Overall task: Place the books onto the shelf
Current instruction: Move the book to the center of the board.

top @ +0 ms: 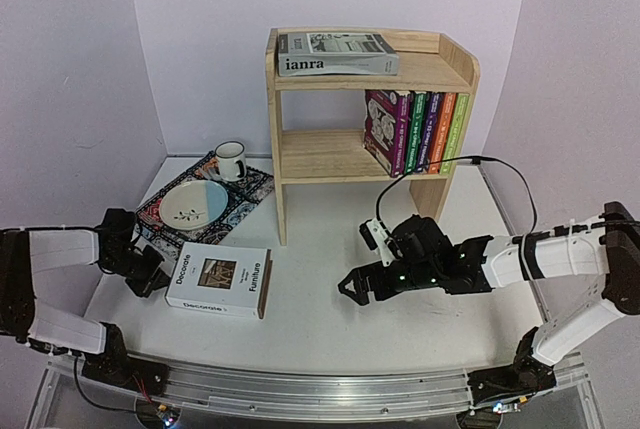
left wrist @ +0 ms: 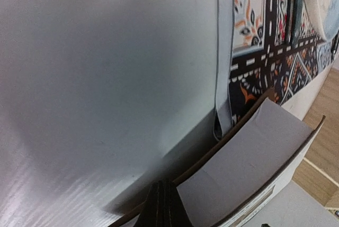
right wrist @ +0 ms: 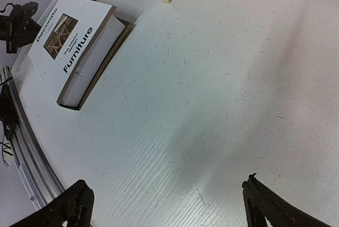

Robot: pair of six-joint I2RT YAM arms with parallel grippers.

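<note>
Left gripper (top: 150, 277) sits low on the table (top: 320, 249) at the left edge of the Decorate book (top: 220, 280). Its fingers (left wrist: 164, 207) are pressed together at the book's corner; can't tell if the cover edge is pinched between them. The Decorate book lies flat, front-left of the shelf (top: 276, 149), just beside the placemat (top: 255, 187). Right gripper (top: 352, 287) is spread wide above bare table, holding nothing, well apart from the book. Ianra book (top: 335, 54) lies flat on the shelf's top. Five paperbacks (top: 415, 131) stand at the right end of the lower tier. Plate (top: 193, 202) and mug (top: 231, 159) sit on the placemat.
</note>
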